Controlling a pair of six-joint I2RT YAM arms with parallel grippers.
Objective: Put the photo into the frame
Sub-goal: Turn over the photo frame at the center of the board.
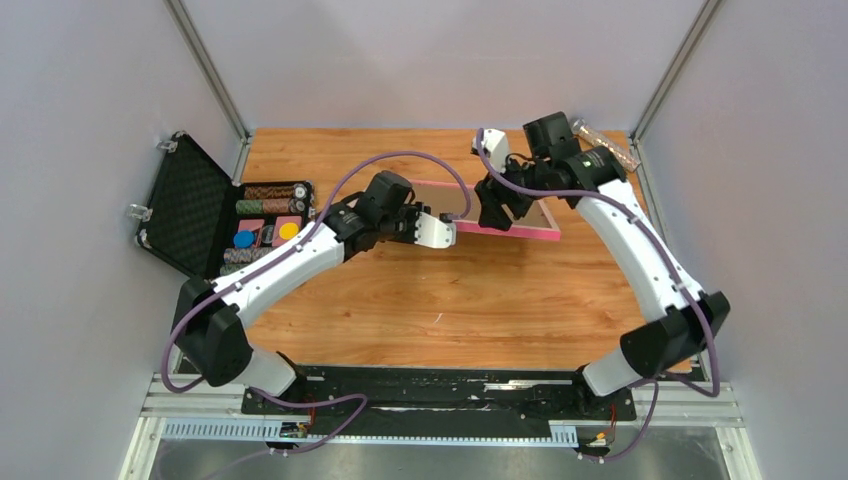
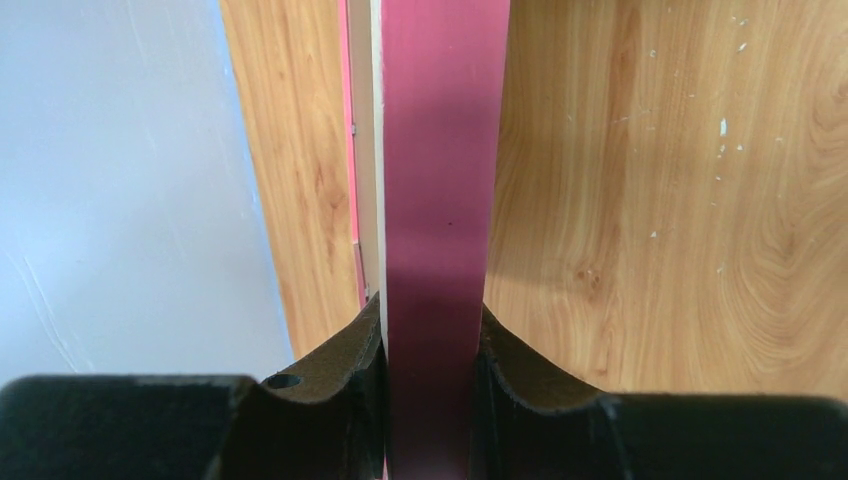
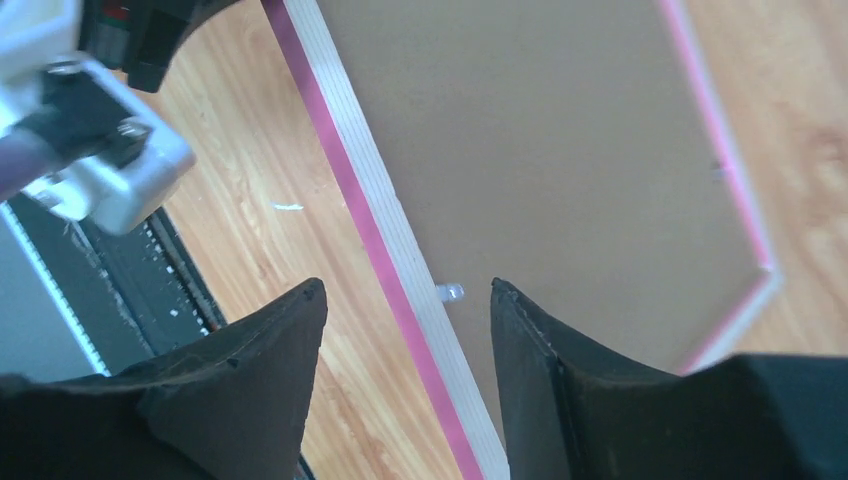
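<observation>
Arm bases sit at the near edge of the worktop (image 1: 450,300), and both arms reach away toward its far middle.

Left hand (image 2: 430,345): closed on the near long rail of the frame (image 1: 512,233), toward its left end, with the dark pads pressed against both faces of the pink rail.

Frame: far middle of the worktop, back side up, with the brown backing board (image 3: 560,150) filling it (flat or lifted cannot be told).

Right hand (image 3: 408,290): fingers spread and holding nothing. It hovers over a long rail, one finger outside the rail and one over the board.

Left side: an open black case (image 1: 185,205) holding chips (image 1: 270,192).

Far right corner: a clear oblong item (image 1: 607,143).
</observation>
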